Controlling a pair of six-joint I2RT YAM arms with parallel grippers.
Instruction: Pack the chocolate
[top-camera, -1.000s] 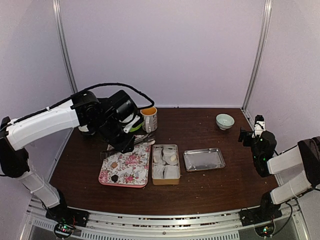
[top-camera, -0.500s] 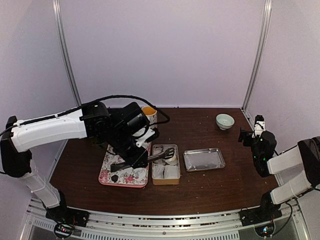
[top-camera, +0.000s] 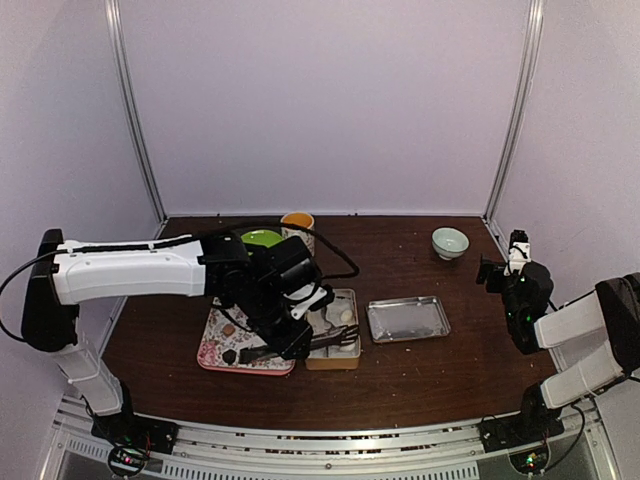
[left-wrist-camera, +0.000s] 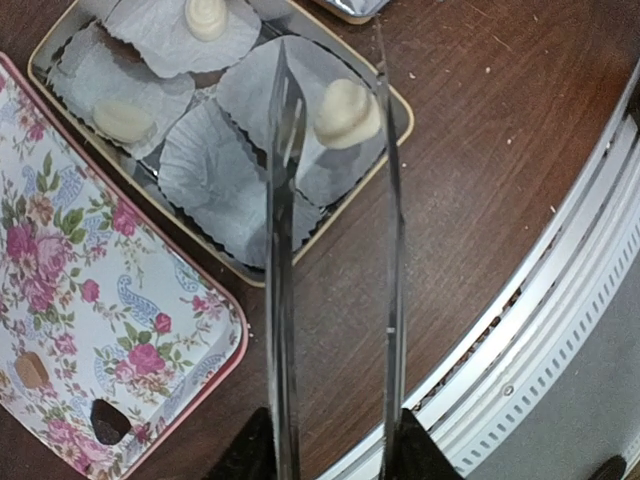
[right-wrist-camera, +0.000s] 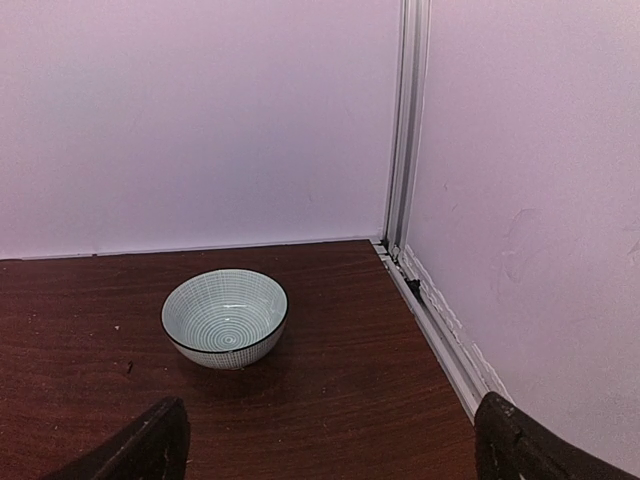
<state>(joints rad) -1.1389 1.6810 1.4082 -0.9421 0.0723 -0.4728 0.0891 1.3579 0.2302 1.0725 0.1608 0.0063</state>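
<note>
The chocolate (left-wrist-camera: 108, 421), a tiny dark lump, lies on the floral tray (left-wrist-camera: 150, 300) near its front corner, also seen from above (top-camera: 229, 355). My left gripper (left-wrist-camera: 335, 462) is shut on a pair of metal tongs (left-wrist-camera: 282, 250), whose blades reach over the tan tin (left-wrist-camera: 405, 110). A pale cream lump (left-wrist-camera: 347, 113) sits between the tong tips above a white paper cup; I cannot tell whether the blades pinch it. From above, the left gripper (top-camera: 288, 335) hangs at the tin's (top-camera: 332, 362) left side. My right gripper (right-wrist-camera: 335, 455) stands open and holds nothing, far right (top-camera: 505, 265).
Two more pale lumps (left-wrist-camera: 123, 118) rest in paper cups in the tin. A small tan piece (left-wrist-camera: 30, 370) lies on the floral tray. A steel tray (top-camera: 408, 318) lies right of the tin. A pale bowl (right-wrist-camera: 225, 318), a mug (top-camera: 297, 228) and a green bowl (top-camera: 262, 238) stand further back.
My left arm has swung right and nearer, from above the floral tray to over the tin, carrying the tongs. The tong blades have spread slightly. The right arm has not moved.
</note>
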